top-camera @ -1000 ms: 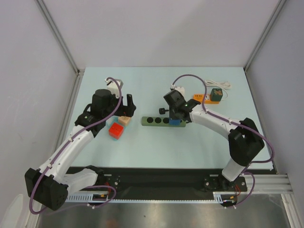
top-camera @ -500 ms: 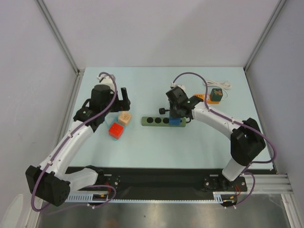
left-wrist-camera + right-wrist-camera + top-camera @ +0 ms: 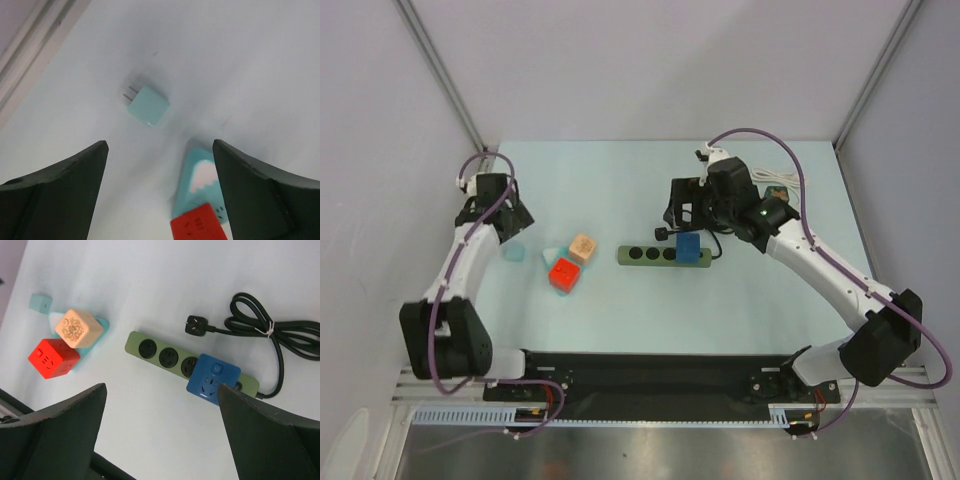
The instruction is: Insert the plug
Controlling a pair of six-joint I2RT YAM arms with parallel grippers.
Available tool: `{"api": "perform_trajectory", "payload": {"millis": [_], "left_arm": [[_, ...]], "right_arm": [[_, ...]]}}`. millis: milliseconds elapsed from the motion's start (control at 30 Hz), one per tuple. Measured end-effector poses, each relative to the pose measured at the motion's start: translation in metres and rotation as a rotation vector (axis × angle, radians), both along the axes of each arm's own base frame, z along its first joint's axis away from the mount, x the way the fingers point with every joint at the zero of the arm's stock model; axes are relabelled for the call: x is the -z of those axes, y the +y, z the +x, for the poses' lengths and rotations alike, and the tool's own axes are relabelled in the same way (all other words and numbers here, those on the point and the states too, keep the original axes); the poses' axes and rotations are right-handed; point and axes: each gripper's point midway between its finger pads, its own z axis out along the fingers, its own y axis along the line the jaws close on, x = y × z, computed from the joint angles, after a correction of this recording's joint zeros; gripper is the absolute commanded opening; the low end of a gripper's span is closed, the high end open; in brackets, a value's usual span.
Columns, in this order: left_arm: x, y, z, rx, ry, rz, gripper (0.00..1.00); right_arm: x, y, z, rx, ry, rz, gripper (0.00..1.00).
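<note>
The blue square plug sits on the right end of the green power strip, with nothing touching it. Three round sockets to its left are empty. My right gripper hangs open above and behind the strip, and nothing lies between its fingers. My left gripper is open at the far left of the table. It hovers over a small pale-blue two-prong plug.
A red cube, a beige cube and a teal piece with a white peak cluster left of the strip. The strip's black cord and plug coil behind it. A white cable lies at the back right.
My right gripper has opened, stopped pressing down on the blue plug and lifted back from the strip. My left arm has swung out to the far left, over the pale-blue plug.
</note>
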Motion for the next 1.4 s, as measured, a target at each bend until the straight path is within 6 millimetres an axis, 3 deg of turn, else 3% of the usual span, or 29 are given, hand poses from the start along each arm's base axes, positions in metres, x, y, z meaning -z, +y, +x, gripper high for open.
{"api": "perform_trajectory", "payload": {"millis": [33, 167, 267, 500, 700, 933, 1067, 1200, 1267, 1367, 1400], "left_arm": [[0.018, 0.008, 0.001, -0.024, 0.051, -0.019, 0.84], [0.079, 0.035, -0.011, -0.13, 0.205, -0.157, 0.85], [0.098, 0.041, -0.013, -0.15, 0.256, -0.193, 0.97], [0.129, 0.031, 0.006, -0.161, 0.312, -0.276, 0.98], [0.144, 0.03, 0.012, -0.207, 0.339, -0.297, 0.93], [0.149, 0.034, 0.009, -0.245, 0.356, -0.266, 0.72], [0.15, 0.035, 0.008, -0.249, 0.359, -0.263, 0.68], [0.15, 0.034, 0.009, -0.253, 0.356, -0.268, 0.44], [0.15, 0.034, 0.009, -0.252, 0.356, -0.267, 0.39], [0.15, 0.034, 0.008, -0.245, 0.359, -0.259, 0.47], [0.15, 0.034, 0.008, -0.242, 0.362, -0.251, 0.67]], "right_arm": [[-0.001, 0.001, 0.0, -0.016, -0.002, 0.01, 1.0], [-0.004, 0.004, 0.001, -0.063, -0.012, 0.041, 1.0], [-0.001, 0.004, -0.004, -0.092, -0.01, 0.057, 1.0], [0.002, -0.003, -0.008, -0.119, -0.011, 0.079, 1.0], [0.004, -0.012, -0.002, -0.114, -0.013, 0.081, 1.0], [0.007, -0.018, 0.0, -0.104, -0.008, 0.079, 1.0], [0.006, -0.018, -0.001, -0.104, -0.012, 0.082, 1.0], [0.002, -0.02, -0.004, -0.103, -0.02, 0.087, 1.0], [0.0, -0.021, -0.006, -0.103, -0.025, 0.091, 1.0], [-0.004, -0.022, -0.009, -0.104, -0.033, 0.095, 1.0], [-0.006, -0.023, -0.009, -0.104, -0.037, 0.097, 1.0]]}}
